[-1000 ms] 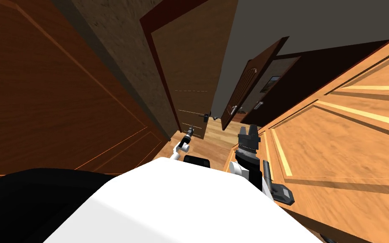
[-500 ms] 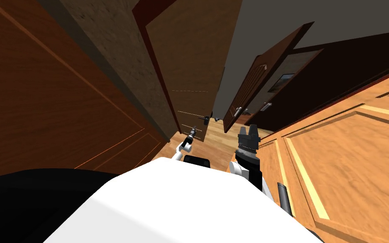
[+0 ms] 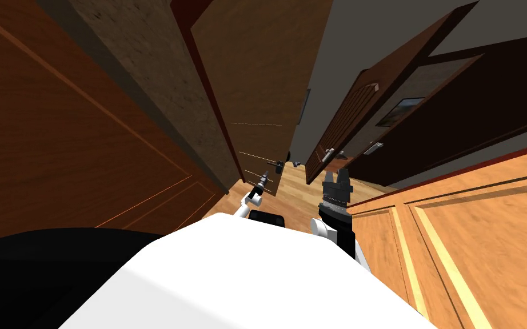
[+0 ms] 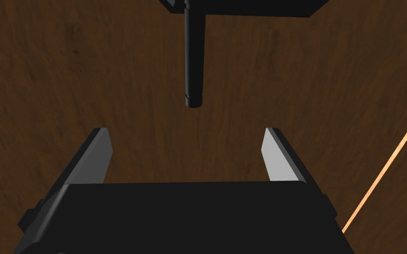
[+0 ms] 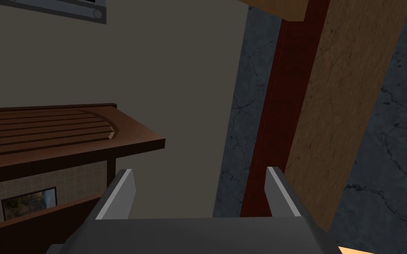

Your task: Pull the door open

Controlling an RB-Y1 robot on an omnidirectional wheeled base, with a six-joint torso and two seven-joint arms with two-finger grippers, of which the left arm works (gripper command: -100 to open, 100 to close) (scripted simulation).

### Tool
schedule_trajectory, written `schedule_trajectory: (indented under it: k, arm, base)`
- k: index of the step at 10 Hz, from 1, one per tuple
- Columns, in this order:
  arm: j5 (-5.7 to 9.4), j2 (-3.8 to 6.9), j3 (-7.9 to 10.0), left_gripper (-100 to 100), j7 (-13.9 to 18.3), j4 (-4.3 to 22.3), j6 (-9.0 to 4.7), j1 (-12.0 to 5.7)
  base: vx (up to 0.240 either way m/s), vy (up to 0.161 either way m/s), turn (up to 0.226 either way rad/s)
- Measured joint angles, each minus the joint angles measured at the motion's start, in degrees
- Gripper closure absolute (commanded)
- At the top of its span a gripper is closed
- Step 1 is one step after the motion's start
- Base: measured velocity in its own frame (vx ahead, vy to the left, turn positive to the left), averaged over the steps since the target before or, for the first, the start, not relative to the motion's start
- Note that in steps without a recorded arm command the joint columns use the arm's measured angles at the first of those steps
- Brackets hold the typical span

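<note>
A dark brown door (image 3: 256, 85) in a red-brown frame stands ahead of me, with a black lever handle (image 3: 278, 165) near its free edge. My left gripper (image 3: 265, 179) reaches toward that handle and stops just short of it. In the left wrist view the handle (image 4: 193, 66) points down at the gap between my open fingers (image 4: 99, 154), its tip a little beyond the fingertips of the left gripper (image 4: 188, 134) and untouched. My right gripper (image 3: 336, 181) hangs open to the right of the door, holding nothing; it also appears in the right wrist view (image 5: 198, 176).
A light orange panelled door (image 3: 474, 228) runs close along my right side. A dark reddish wood panel (image 3: 56, 143) lines my left. Farther ahead another dark door (image 3: 348, 120) with silver handles (image 3: 328, 153) stands ajar. A strip of wood floor (image 3: 296, 185) lies between.
My head view has swung and the doors ahead loom larger. The black handle on the light door at my right has slid out of view. The left gripper has closed in on the lever handle.
</note>
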Motion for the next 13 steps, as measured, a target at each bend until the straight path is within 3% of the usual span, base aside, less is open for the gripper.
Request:
schedule_trajectory:
  k: [2, 5, 8, 13]
  arm:
    - [0.10, -0.62, -0.13, -100, -0.4, 1.0, 0.18, -0.70]
    - [0.88, -0.36, -0.28, -100, -0.8, 1.3, -0.02, -1.15]
    - [3.53, 0.85, -0.76, -100, -2.0, 2.3, -0.85, -2.31]
    - [8.86, 3.01, -1.65, -100, -4.5, 4.6, -2.57, -4.81]
  base:
    - [0.111, -0.093, 0.039]
    - [-0.043, 0.106, -0.289]
    - [-0.096, 0.118, -0.355]
    - [-0.052, 0.043, -0.308]
